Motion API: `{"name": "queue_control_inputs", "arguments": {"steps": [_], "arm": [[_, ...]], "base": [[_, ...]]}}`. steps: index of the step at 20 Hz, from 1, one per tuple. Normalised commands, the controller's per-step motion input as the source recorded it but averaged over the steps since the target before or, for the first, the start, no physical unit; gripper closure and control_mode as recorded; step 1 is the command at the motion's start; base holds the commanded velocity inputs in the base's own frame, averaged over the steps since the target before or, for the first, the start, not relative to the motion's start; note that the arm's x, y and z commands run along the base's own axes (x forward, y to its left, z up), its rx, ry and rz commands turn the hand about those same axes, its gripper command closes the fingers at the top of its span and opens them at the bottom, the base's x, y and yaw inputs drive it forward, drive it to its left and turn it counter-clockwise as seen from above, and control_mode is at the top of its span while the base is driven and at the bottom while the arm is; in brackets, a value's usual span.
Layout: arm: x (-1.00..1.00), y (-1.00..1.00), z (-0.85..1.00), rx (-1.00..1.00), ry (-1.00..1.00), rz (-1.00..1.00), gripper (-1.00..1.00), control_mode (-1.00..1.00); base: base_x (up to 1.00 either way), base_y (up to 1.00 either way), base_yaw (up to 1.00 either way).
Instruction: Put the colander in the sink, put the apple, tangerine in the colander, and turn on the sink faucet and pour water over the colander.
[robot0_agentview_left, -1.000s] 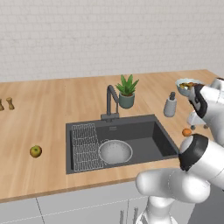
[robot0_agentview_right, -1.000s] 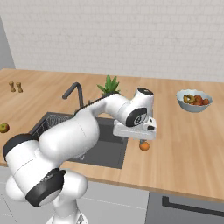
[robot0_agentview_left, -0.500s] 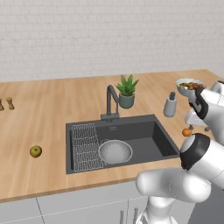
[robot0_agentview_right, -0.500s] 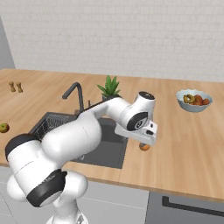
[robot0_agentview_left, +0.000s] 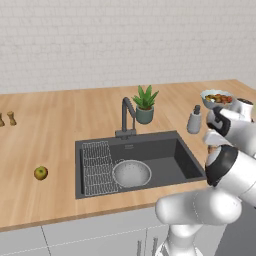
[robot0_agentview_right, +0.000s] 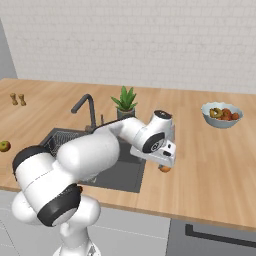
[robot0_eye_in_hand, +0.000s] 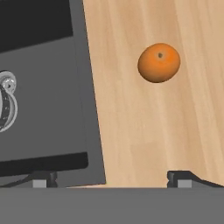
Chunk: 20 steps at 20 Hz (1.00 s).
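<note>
Hand (robot0_eye_in_hand: 111, 178) lowered toward counter (robot0_eye_in_hand: 144, 131), jaws wide, holding nothing; tangerine (robot0_eye_in_hand: 159, 62) lies just ahead.

White brick wall (robot0_agentview_left: 100, 40) behind a pale wooden counter (robot0_agentview_left: 60, 120) — grey cabinets (robot0_agentview_left: 95, 237) below, possibly drawers.

Even, bright rendered light is seen throughout; no shadow is cast beneath the tangerine (robot0_eye_in_hand: 159, 62); slight blur is noted.
</note>
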Motion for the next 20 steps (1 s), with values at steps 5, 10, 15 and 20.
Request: {"name": "queue_control_inputs", "arguments": {"steps": [5, 10, 15, 20], "arm": [[0.32, 0.00, -0.18, 0.00, 0.00, 0.00, -1.00, -1.00], [0.30, -0.06, -0.04, 0.00, 0.00, 0.00, -1.00, -1.00], [0.27, -0.13, -0.09, 0.00, 0.00, 0.00, -1.00, -1.00], [0.07, -0.22, -0.14, 0.00, 0.00, 0.00, -1.00, -1.00]], "base": [[0.00, 0.00, 0.00], [0.00, 0.00, 0.00], [0.00, 0.00, 0.00], [0.00, 0.00, 0.00]]}}
